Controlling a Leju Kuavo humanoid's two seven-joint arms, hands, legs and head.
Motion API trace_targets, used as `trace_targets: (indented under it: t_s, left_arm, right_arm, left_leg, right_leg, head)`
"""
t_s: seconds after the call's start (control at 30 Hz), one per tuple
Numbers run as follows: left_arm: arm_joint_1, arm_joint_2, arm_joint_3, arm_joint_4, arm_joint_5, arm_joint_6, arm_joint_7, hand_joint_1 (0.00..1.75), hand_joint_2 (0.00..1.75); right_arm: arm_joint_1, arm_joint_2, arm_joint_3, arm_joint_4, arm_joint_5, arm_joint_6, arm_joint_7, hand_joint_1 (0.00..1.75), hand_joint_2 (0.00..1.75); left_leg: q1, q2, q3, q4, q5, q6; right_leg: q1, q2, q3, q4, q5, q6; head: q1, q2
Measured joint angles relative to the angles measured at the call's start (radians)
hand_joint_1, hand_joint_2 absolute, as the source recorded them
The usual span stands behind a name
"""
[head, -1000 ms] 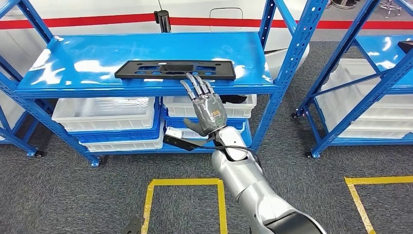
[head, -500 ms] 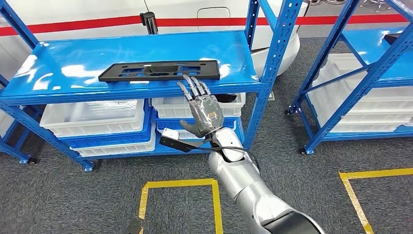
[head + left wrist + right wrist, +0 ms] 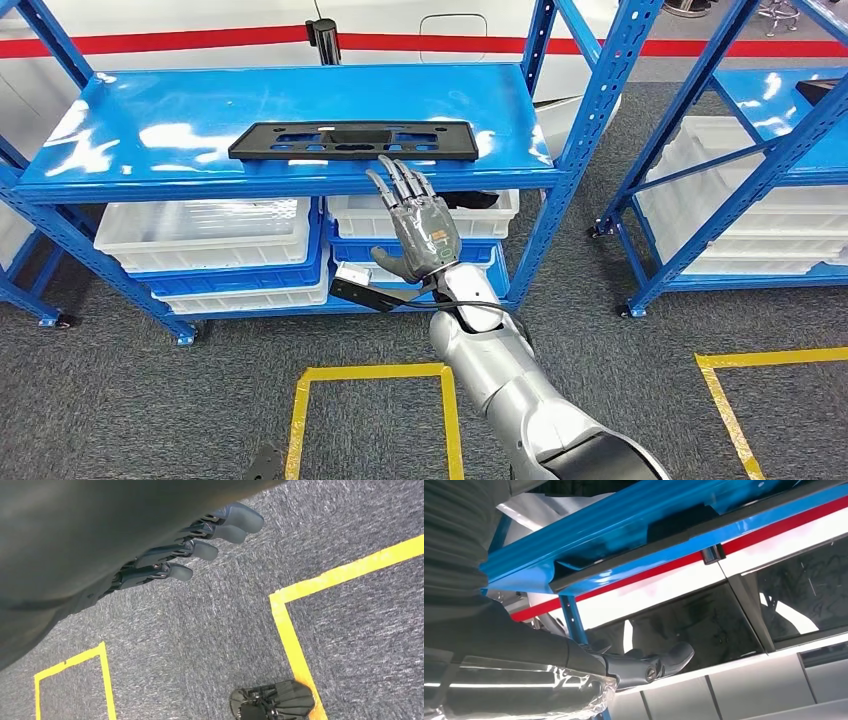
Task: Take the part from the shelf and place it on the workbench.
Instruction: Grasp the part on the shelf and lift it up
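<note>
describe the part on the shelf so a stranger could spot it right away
Find the blue metal shelf ahead. On its top board, near the front edge, lies the part, just beyond the right hand. It is long, flat, black, with cut-out holes, unlike the white bins below.

grey carpet floor (image 3: 150, 400) with yellow tape squares (image 3: 372, 374); blue metal shelving racks (image 3: 590, 110); white plastic bins (image 3: 210, 232); white wall, red stripe (image 3: 180, 40).

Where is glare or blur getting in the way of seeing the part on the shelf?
Head view: white glare patches on the blue shelf beside the black part, whose outline stays sharp; right hand crisp. Right wrist view: shelf underside dark against a bright background, thumb close and soft. Left wrist view: left hand partly hidden by a dark blurred cover.
</note>
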Motion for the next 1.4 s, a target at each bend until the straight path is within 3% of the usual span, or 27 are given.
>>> trace_targets:
  t_s: [0.03,0.1,0.17,0.23,0.37,0.4,0.43,0.53,0.6,0.73,0.8,0.87,0.9,0.93,0.97,1.03,1.1,1.23,1.4]
  left_arm:
    - [0.0,-0.001,0.002,0.0,0.002,0.001,0.0,0.0,0.0]
    - [-0.001,-0.002,0.007,0.0,0.007,0.003,0.001,0.0,0.0]
    - [0.0,-0.002,0.015,0.0,0.016,0.005,0.001,0.0,0.0]
    - [0.0,0.0,0.023,0.001,0.028,0.008,0.001,0.0,0.0]
    - [0.003,0.001,0.043,0.001,0.047,0.013,0.0,0.0,0.0]
    - [0.004,0.001,0.047,0.001,0.051,0.013,0.0,0.0,0.0]
    - [0.004,0.001,0.051,0.001,0.053,0.012,-0.001,0.0,0.0]
    - [0.004,0.002,0.059,0.001,0.058,0.011,-0.004,0.0,0.0]
    - [0.004,0.001,0.063,0.002,0.058,0.01,-0.006,0.0,0.0]
    - [0.003,0.0,0.07,0.003,0.067,0.005,-0.006,0.0,0.0]
    - [0.002,0.0,0.076,0.003,0.078,0.003,-0.007,0.0,0.0]
    - [0.004,0.0,0.085,0.003,0.089,0.002,-0.007,0.0,0.0]
    - [0.006,0.0,0.091,0.003,0.095,0.002,-0.008,0.0,0.0]
    - [0.008,0.0,0.095,0.003,0.098,0.002,-0.008,0.0,0.0]
    - [0.009,0.0,0.099,0.003,0.101,0.003,-0.007,0.0,0.0]
    - [0.01,-0.001,0.104,0.003,0.104,0.003,-0.005,0.0,0.0]
    - [0.011,-0.002,0.11,0.003,0.106,0.006,0.003,0.0,0.0]
    - [0.016,-0.002,0.119,0.003,0.105,0.016,0.019,0.0,0.0]
    - [0.018,-0.002,0.12,0.003,0.09,0.029,0.035,0.0,0.0]
  right_arm:
    - [-0.003,0.001,0.0,0.001,0.0,0.0,0.0,0.0,1.75]
    - [-0.007,0.001,0.001,0.006,0.002,0.0,0.0,0.0,1.75]
    - [-0.01,0.002,0.0,0.011,0.005,0.0,0.0,0.0,1.75]
    - [-0.012,0.003,0.0,0.014,0.013,0.0,0.0,0.0,1.75]
    - [-0.009,0.008,0.001,0.023,0.024,0.0,0.0,0.0,1.75]
    - [-0.008,0.007,0.001,0.026,0.025,0.0,0.0,0.0,1.75]
    - [-0.007,0.007,0.001,0.029,0.027,0.0,0.0,0.0,1.75]
    - [-0.008,0.009,0.001,0.032,0.031,0.0,0.0,0.0,1.75]
    - [-0.011,0.011,0.002,0.033,0.032,0.0,0.0,0.0,1.75]
    - [-0.015,0.01,0.003,0.036,0.029,0.0,0.001,0.0,1.75]
    - [-0.018,0.009,0.004,0.04,0.021,0.0,0.001,0.0,1.75]
    - [-0.015,0.005,0.006,0.047,0.008,0.0,0.0,0.0,1.75]
    - [-0.012,0.002,0.007,0.051,-0.002,0.0,-0.002,0.0,1.75]
    - [-0.011,0.001,0.01,0.055,-0.013,0.0,-0.004,0.0,1.75]
    - [-0.01,0.0,0.014,0.059,-0.026,0.0,-0.007,0.0,1.75]
    - [-0.015,0.0,0.024,0.064,-0.049,0.0,-0.011,0.0,1.75]
    - [-0.022,0.001,0.035,0.071,-0.075,0.0,-0.018,0.0,1.75]
    - [-0.033,0.003,0.067,0.103,-0.158,0.0,-0.037,0.0,1.75]
    - [-0.051,0.002,0.104,0.161,-0.216,0.0,-0.042,0.0,1.75]
  left_leg:
    - [-0.005,0.0,-0.001,0.002,0.0,-0.001]
    - [-0.009,0.0,-0.004,0.006,-0.001,-0.006]
    - [-0.006,0.0,-0.007,0.009,-0.002,-0.015]
    - [-0.001,-0.002,-0.019,0.039,-0.024,-0.03]
    - [0.023,-0.004,-0.122,0.265,-0.134,-0.063]
    - [0.029,-0.003,-0.137,0.29,-0.135,-0.07]
    - [0.035,-0.003,-0.133,0.276,-0.116,-0.074]
    - [0.047,-0.003,-0.044,0.083,-0.016,-0.084]
    - [0.044,-0.006,-0.014,0.016,0.001,-0.079]
    - [0.031,-0.007,-0.012,0.005,0.004,-0.044]
    - [0.029,-0.006,-0.009,-0.003,0.01,-0.027]
    - [0.022,-0.006,-0.011,-0.003,0.011,-0.018]
    - [0.019,-0.007,-0.012,-0.003,0.011,-0.016]
    - [0.016,-0.007,-0.012,-0.003,0.011,-0.015]
    - [0.013,-0.008,-0.012,-0.003,0.011,-0.015]
    - [0.007,-0.008,-0.011,-0.001,0.011,-0.016]
    - [0.001,-0.008,-0.014,0.005,0.008,-0.019]
    - [0.005,-0.007,-0.017,0.01,0.008,-0.012]
    - [0.01,-0.007,-0.016,0.006,0.011,-0.017]
  right_leg:
    - [0.003,-0.003,0.038,-0.068,0.022,-0.003]
    - [0.007,-0.007,0.074,-0.135,0.042,-0.013]
    - [0.002,-0.006,0.076,-0.142,0.047,-0.02]
    - [-0.008,-0.004,0.081,-0.148,0.052,-0.028]
    - [-0.014,-0.003,0.085,-0.15,0.053,-0.032]
    - [-0.015,-0.003,0.086,-0.149,0.052,-0.031]
    - [-0.016,-0.001,0.086,-0.149,0.052,-0.031]
    - [-0.018,0.005,0.088,-0.147,0.048,-0.023]
    - [-0.014,0.008,0.084,-0.146,0.047,-0.011]
    - [-0.014,0.005,0.068,-0.13,0.036,0.013]
    - [-0.014,0.001,0.018,-0.03,-0.01,0.005]
    - [-0.012,0.0,-0.056,0.114,-0.061,-0.006]
    - [-0.011,0.0,-0.079,0.154,-0.07,-0.007]
    - [-0.009,0.0,-0.082,0.154,-0.063,-0.004]
    - [-0.008,0.0,-0.062,0.112,-0.043,0.0]
    - [-0.003,-0.001,0.01,-0.03,0.007,0.003]
    - [-0.001,-0.003,0.06,-0.122,0.04,-0.003]
    - [0.0,-0.002,0.069,-0.139,0.053,-0.006]
    - [0.006,-0.001,0.068,-0.139,0.055,-0.011]
  head:
    - [-0.001,0.0]
    - [-0.003,0.0]
    - [-0.003,0.0]
    - [-0.004,0.0]
    - [-0.007,0.0]
    - [-0.008,0.0]
    - [-0.008,0.0]
    - [-0.008,0.0]
    - [-0.008,0.0]
    - [-0.008,0.0]
    - [-0.006,0.0]
    - [-0.004,0.0]
    - [-0.003,0.0]
    - [-0.003,0.0]
    - [-0.003,0.0]
    - [-0.002,0.0]
    - [-0.004,0.0]
    - [-0.006,0.0]
    - [-0.006,0.0]
